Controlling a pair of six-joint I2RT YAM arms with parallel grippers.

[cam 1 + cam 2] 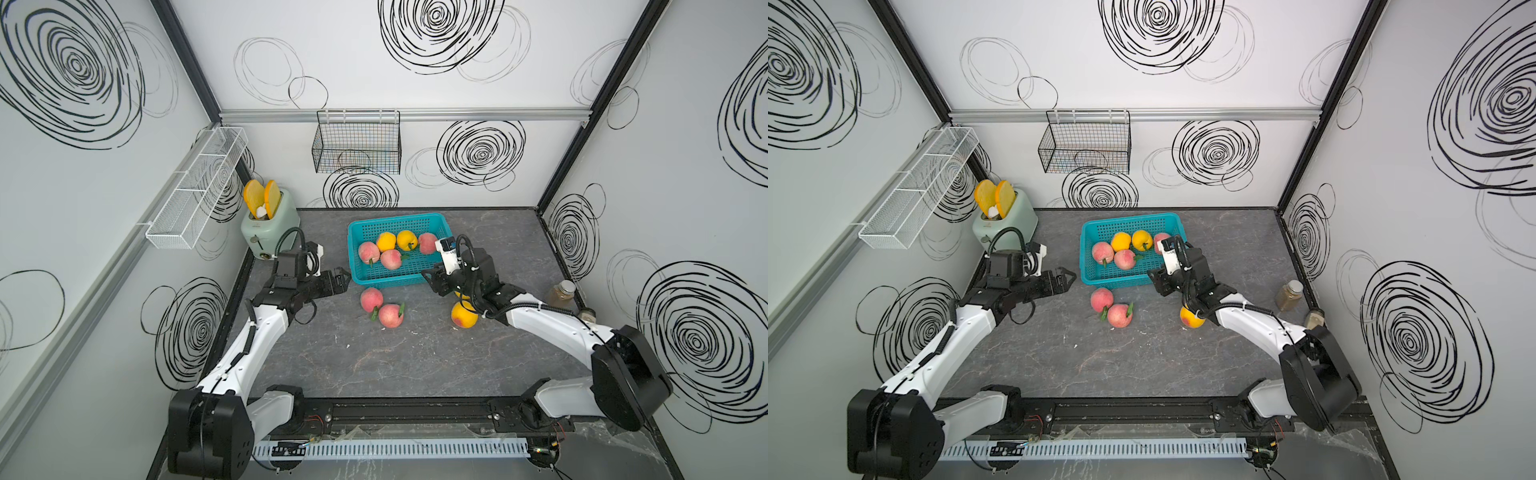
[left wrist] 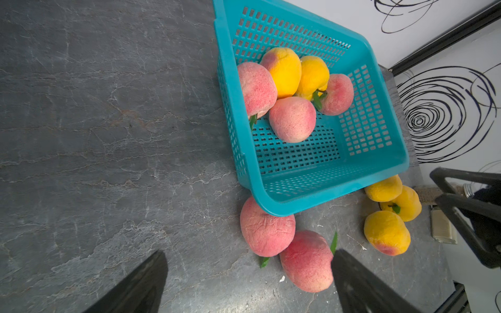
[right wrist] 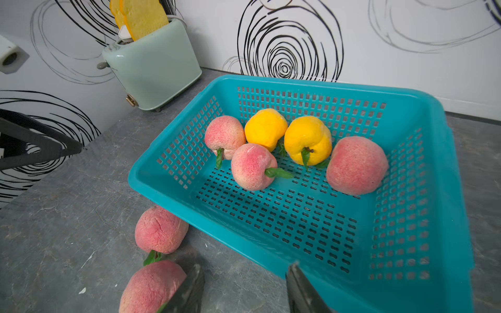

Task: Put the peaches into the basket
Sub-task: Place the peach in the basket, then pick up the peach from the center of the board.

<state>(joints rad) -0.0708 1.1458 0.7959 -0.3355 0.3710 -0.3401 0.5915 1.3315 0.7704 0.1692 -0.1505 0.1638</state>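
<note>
The teal basket (image 1: 390,279) (image 1: 1121,279) stands mid-table holding several peaches, pink (image 1: 368,252) and yellow (image 1: 386,241). Two pink peaches (image 1: 371,299) (image 1: 391,316) lie on the table just in front of it, also in the left wrist view (image 2: 267,227) (image 2: 307,261). Yellow peaches (image 1: 464,314) (image 2: 386,233) lie by the right arm, partly hidden under it in both top views. My left gripper (image 1: 343,276) (image 2: 250,254) hovers open and empty left of the basket's front corner. My right gripper (image 1: 429,277) (image 3: 245,271) stands open and empty at the basket's front right corner.
A mint toaster (image 1: 270,232) with orange toast slices sits at the back left. A white mesh rack (image 1: 199,191) and a black wire basket (image 1: 357,145) hang on the walls. Two jars (image 1: 561,293) are by the right wall, both standing upright.
</note>
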